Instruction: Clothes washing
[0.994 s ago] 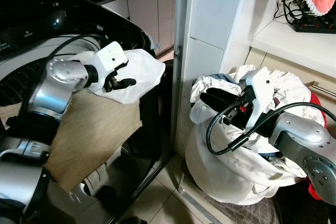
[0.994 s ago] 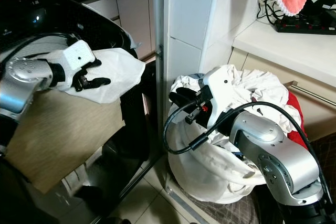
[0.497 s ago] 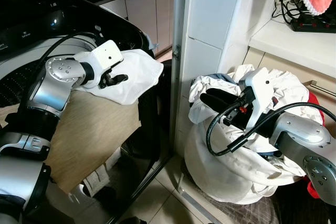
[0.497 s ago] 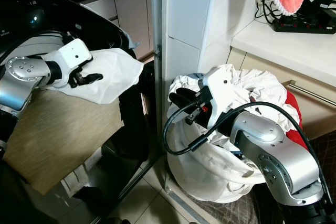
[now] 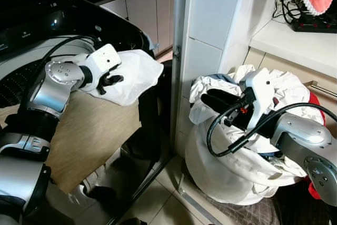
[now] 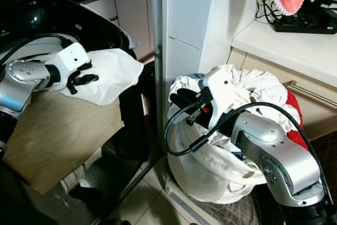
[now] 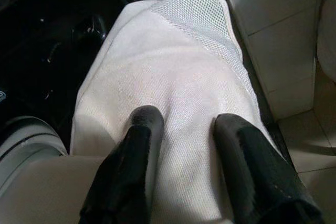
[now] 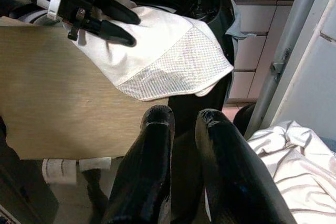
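The left gripper (image 5: 109, 81) has drawn back toward the far left over the last second: the hand has pulled in from the washer's right edge toward the drum, but the white cloth has stayed about where it was, its free corner reaching as far toward the pillar (image 5: 208, 51) as before. That suggests the piece is not yet being dragged into the washing machine (image 5: 63, 30), so this one item is still to be loaded, and most of it lies on the tan sheet (image 5: 95, 130) draped over the rim, not down in the tub.

The left gripper's two black fingers (image 7: 142, 145) are spread and pressed flat on top of the cloth; fabric shows between them, unpinched, so it looks like a pushing or dragging hold, not a clamp.

The garment's long axis runs from the gripper at the left out to a pointed corner at the right, which hangs over the washer's edge toward the gap by the pillar. A mesh panel (image 8: 176, 59) forms that free end.

The right gripper (image 5: 218, 100) hovers above the white laundry bag (image 5: 231, 172) on the floor at the right, its fingers (image 8: 157, 145) close together with nothing between them. The bag is heaped with clothes (image 5: 284, 85), so plenty of the load remains.
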`<state>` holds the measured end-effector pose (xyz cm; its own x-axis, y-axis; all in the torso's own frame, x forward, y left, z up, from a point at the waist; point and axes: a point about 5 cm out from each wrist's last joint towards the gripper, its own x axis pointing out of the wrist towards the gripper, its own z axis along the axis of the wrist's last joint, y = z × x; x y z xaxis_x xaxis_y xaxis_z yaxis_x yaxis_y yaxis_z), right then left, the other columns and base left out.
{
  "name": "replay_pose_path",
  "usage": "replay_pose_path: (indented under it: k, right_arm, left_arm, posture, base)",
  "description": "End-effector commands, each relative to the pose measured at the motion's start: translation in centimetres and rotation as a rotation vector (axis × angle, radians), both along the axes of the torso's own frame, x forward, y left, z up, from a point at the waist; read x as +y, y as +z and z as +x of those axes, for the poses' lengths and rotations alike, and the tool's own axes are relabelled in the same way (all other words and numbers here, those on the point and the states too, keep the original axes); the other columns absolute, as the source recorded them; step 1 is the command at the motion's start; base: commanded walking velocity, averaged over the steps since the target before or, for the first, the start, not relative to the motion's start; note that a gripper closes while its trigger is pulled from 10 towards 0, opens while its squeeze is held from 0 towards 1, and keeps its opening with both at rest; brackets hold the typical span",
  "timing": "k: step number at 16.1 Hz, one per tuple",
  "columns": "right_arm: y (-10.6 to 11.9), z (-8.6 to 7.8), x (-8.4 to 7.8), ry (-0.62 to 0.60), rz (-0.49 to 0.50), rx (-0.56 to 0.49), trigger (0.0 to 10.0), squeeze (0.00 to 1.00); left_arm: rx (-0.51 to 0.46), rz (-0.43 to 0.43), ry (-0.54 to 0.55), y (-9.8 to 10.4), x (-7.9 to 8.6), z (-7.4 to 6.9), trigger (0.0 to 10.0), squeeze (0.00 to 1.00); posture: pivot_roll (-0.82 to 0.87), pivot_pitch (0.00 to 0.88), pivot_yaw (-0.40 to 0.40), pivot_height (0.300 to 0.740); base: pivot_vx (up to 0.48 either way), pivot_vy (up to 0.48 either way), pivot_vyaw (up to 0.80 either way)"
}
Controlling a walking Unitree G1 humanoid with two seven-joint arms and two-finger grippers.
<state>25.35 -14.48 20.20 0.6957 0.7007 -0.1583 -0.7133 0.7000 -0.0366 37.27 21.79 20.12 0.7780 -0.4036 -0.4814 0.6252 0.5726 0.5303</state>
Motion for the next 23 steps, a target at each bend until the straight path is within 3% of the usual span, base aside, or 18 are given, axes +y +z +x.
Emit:
replay_pose_path:
  k: [1, 8, 12, 13, 14, 15, 16, 17, 18, 19, 20, 22, 23]
  right_arm:
    - [-0.2, -0.1, 0.0, 0.004, -0.016, 0.005, 10.0, 0.00]
    - [-0.2, -0.1, -0.1, 0.004, -0.021, 0.003, 10.0, 0.00]
    - [-0.2, -0.1, -0.1, 0.003, -0.022, 0.001, 10.0, 0.00]
    - [-0.2, -0.1, -0.1, 0.002, -0.023, 0.000, 10.0, 0.00]
    - [-0.2, -0.1, -0.1, 0.002, -0.023, -0.001, 10.0, 0.00]
    - [-0.2, -0.1, -0.1, 0.002, -0.023, -0.001, 10.0, 0.00]
    - [-0.2, -0.1, -0.1, 0.001, -0.023, -0.002, 10.0, 0.00]
    - [-0.2, -0.1, -0.1, 0.002, -0.023, -0.001, 10.0, 0.00]
    - [-0.2, -0.1, -0.1, 0.005, -0.023, -0.001, 10.0, 0.00]
    - [-0.2, 0.0, 0.1, 0.011, -0.019, 0.000, 10.0, 0.00]
    - [-0.3, 0.0, 0.1, 0.013, -0.020, 0.000, 10.0, 0.00]
    - [-0.3, -0.1, 0.2, 0.021, -0.025, 0.003, 10.0, 0.00]
    - [-0.3, -0.2, 0.2, 0.024, -0.026, 0.005, 10.0, 0.00]
  left_arm:
    - [-0.027, 0.016, 0.010, 1.0, 0.3, 0.3, 0.0, 0.00]
    - [-0.069, 0.013, 0.083, 2.0, 1.7, 0.6, 0.0, 0.00]
    - [-0.188, 0.004, 0.246, 3.7, 4.0, 1.2, 0.0, 0.00]
    - [-0.266, 0.013, 0.326, 4.8, 5.2, 1.3, 0.0, 0.00]
    - [-0.409, 0.042, 0.441, 6.9, 6.8, 1.3, 0.0, 0.00]
    - [-0.564, 0.080, 0.536, 9.0, 8.0, 1.0, 0.0, 0.00]
    - [-0.777, 0.152, 0.630, 12.0, 9.3, 0.3, 0.0, 0.00]
    - [-0.836, 0.168, 0.648, 13.0, 9.7, 0.1, 0.0, 0.00]
    - [-0.798, 0.161, 0.635, 12.9, 9.8, 0.1, 1.4, 0.00]
    - [-0.641, 0.121, 0.610, 10.9, 9.6, 0.6, 10.0, 0.00]
    - [-0.587, 0.101, 0.599, 10.1, 9.4, 0.7, 10.0, 0.00]
    - [-0.244, 0.020, 0.596, 5.7, 9.2, 0.9, 10.0, 0.00]
    - [-0.190, -0.002, 0.618, 4.8, 9.3, 0.8, 10.0, 1.00]
  posture:
    - [-0.16, 0.000, 0.055, 0.740]
    - [-0.16, 0.000, 0.056, 0.740]
    - [-0.16, 0.000, 0.056, 0.740]
    - [-0.16, 0.000, 0.057, 0.740]
    - [-0.16, 0.000, 0.057, 0.740]
    - [-0.16, 0.000, 0.057, 0.740]
    - [-0.16, 0.000, 0.057, 0.740]
    - [-0.16, 0.000, 0.055, 0.740]
    - [-0.16, 0.000, 0.055, 0.740]
    - [-0.15, 0.000, 0.055, 0.740]
    - [-0.16, 0.000, 0.056, 0.740]
    - [-0.16, 0.000, 0.056, 0.740]
    - [-0.16, 0.000, 0.058, 0.740]
  base:
    - [0.000, 0.000, 0.00]
    - [0.000, 0.000, 0.00]
    - [0.000, 0.000, 0.00]
    - [0.000, 0.000, 0.00]
    - [0.000, 0.000, 0.00]
    - [0.000, 0.000, 0.00]
    - [0.000, 0.000, 0.00]
    - [0.000, 0.000, 0.00]
    - [0.000, 0.000, 0.00]
    - [0.000, 0.000, 0.00]
    - [0.000, 0.000, 0.00]
    - [0.000, 0.000, 0.00]
    - [0.000, 0.000, 0.00]
